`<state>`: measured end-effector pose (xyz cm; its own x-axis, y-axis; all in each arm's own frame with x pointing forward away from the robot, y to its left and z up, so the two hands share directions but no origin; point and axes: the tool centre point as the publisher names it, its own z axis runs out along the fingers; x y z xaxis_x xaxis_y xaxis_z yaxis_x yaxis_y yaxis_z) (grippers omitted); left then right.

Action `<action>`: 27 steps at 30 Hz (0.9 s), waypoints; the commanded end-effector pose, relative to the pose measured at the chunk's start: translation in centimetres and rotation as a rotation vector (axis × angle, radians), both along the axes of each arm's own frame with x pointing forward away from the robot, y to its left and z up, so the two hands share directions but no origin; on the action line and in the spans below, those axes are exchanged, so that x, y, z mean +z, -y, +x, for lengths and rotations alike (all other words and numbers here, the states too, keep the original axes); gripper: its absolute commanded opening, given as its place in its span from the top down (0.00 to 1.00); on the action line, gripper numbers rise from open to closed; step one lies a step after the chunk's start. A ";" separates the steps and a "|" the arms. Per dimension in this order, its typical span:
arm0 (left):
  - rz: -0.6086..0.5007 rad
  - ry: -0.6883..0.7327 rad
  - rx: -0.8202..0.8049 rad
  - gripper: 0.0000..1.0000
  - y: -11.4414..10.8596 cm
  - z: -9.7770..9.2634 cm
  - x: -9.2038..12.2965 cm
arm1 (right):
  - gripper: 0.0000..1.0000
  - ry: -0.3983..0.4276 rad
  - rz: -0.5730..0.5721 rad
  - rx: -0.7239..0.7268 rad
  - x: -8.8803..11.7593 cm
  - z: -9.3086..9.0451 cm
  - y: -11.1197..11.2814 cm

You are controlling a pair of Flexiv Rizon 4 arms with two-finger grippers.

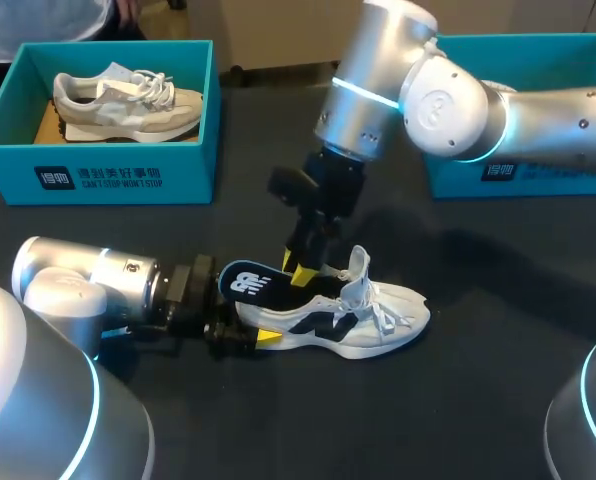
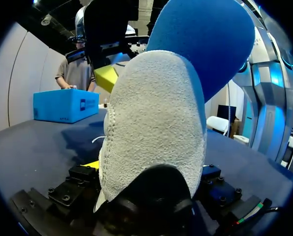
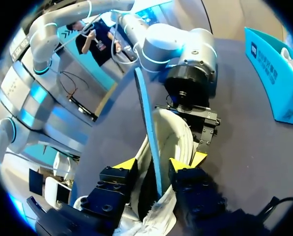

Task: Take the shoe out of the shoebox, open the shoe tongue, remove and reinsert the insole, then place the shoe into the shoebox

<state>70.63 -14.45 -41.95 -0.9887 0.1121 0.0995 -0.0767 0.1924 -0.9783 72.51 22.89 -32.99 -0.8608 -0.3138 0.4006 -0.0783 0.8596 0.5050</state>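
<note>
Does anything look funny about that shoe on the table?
Yes. The dark blue insole sticks up from the heel of the white shoe instead of lying flat inside it. It stands between the open fingers of the right hand, while the left hand grips the heel. Nothing looks broken or spilled.

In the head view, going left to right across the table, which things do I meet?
Left shoebox → insole → right shoebox. The white shoe overlaps the insole, so I leave it out.
</note>
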 end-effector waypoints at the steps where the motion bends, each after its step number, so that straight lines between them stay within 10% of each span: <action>1: 0.000 0.000 -0.001 1.00 0.1 0.0 0.0 | 0.53 -0.009 0.012 -0.009 -0.6 0.1 -0.2; 16: 0.000 0.000 -0.001 1.00 0.1 0.0 0.0 | 0.59 -0.039 0.038 -0.030 -1.4 -0.8 -1.7; 23: 0.000 0.000 -0.001 1.00 0.1 0.0 0.0 | 1.00 -0.049 0.046 -0.026 -1.7 -0.8 -2.4; 27: 0.000 0.000 -0.001 1.00 0.1 0.0 0.0 | 1.00 -0.051 0.057 -0.017 -1.7 -1.0 -2.8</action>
